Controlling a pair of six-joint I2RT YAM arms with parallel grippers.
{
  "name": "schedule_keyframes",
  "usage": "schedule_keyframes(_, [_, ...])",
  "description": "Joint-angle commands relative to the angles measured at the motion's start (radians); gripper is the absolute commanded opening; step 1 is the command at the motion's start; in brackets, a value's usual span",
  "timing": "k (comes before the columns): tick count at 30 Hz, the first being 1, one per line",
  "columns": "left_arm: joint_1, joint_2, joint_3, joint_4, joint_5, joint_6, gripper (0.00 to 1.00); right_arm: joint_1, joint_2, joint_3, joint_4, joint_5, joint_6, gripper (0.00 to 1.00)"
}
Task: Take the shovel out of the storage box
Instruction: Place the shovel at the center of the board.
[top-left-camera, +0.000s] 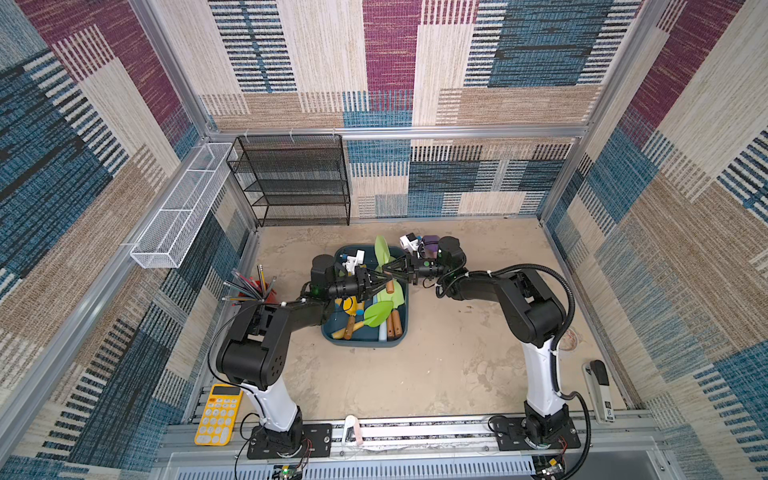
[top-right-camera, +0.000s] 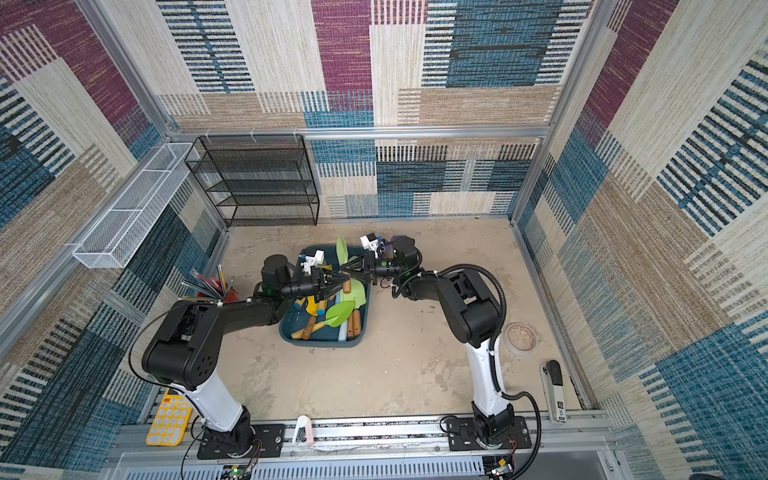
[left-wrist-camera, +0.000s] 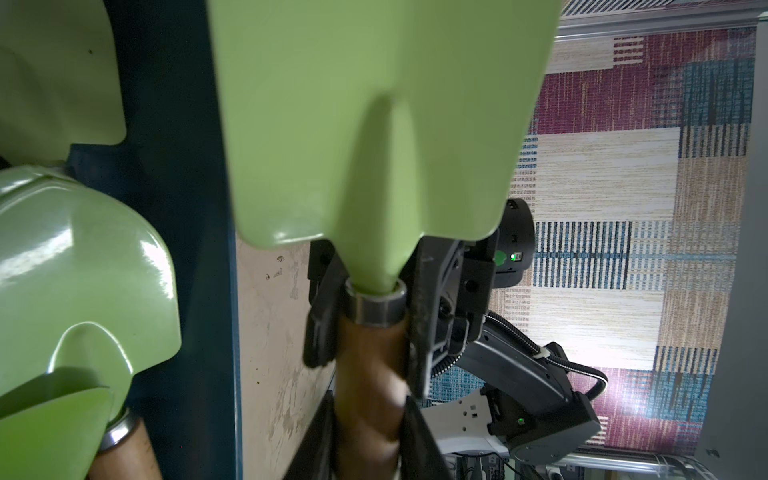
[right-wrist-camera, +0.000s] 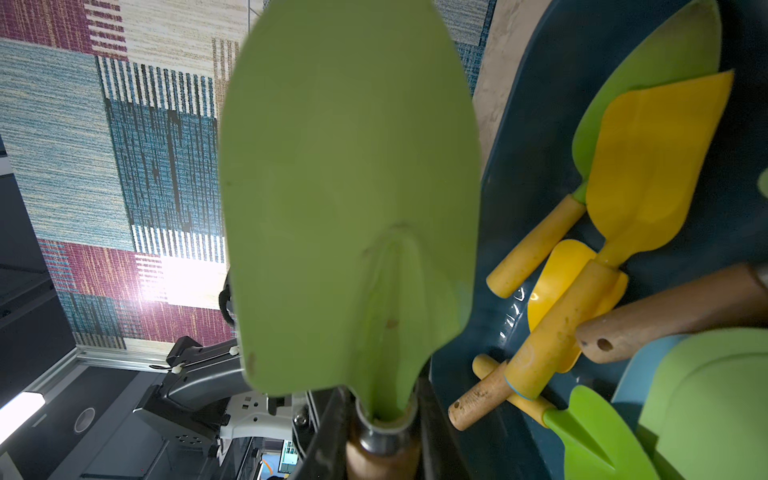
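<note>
The jaws of the left gripper (top-left-camera: 381, 286) are found pinched on the wooden handle (left-wrist-camera: 370, 374), and those of the right gripper (top-left-camera: 387, 269) at the ferrule (left-wrist-camera: 376, 307), of one green shovel (top-left-camera: 381, 248), held blade-up over the far end of the storage box (top-left-camera: 361, 341), apparently for a handover.

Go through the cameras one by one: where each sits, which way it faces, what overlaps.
Top views: high behind the bases, looking down; left arm, right arm whole, storage box between them.
Left wrist: on the left arm, looking along the left gripper at the shovel; right gripper clamps nearer the blade.
Right wrist: on the right arm, looking along its gripper at the blade; left arm behind.
Shared: wrist views show one shovel, both grippers shut on it.
</note>
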Motion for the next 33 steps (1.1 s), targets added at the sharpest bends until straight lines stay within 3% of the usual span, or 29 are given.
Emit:
schedule_keyframes(1, [0.003, -0.013, 0.012, -0.076, 0.021, 0.039, 0.26, -0.01, -0.015, 0.01, 0.063, -0.006, -0.029, 0.17])
schedule_keyframes(4, [0.012, -0.049, 0.036, -0.211, 0.008, 0.124, 0.31, -0.026, -0.04, 0.01, -0.005, 0.002, -0.077, 0.17])
schedule_keyframes(7, [0.019, -0.109, 0.087, -0.501, -0.042, 0.307, 0.32, -0.045, -0.069, 0.015, -0.11, 0.013, -0.151, 0.17])
schedule_keyframes(11, [0.019, -0.181, 0.211, -0.981, -0.229, 0.607, 0.32, -0.076, -0.109, 0.022, -0.27, 0.041, -0.263, 0.17])
schedule_keyframes(14, [0.019, -0.21, 0.262, -1.182, -0.369, 0.72, 0.33, -0.101, -0.14, 0.066, -0.515, 0.115, -0.426, 0.17])
schedule_keyframes(21, [0.018, -0.246, 0.238, -1.308, -0.564, 0.78, 0.34, -0.148, -0.191, 0.191, -0.946, 0.415, -0.725, 0.18])
schedule_keyframes(33, [0.016, -0.24, 0.273, -1.394, -0.733, 0.802, 0.39, -0.178, -0.135, 0.345, -1.244, 0.923, -0.937, 0.19])
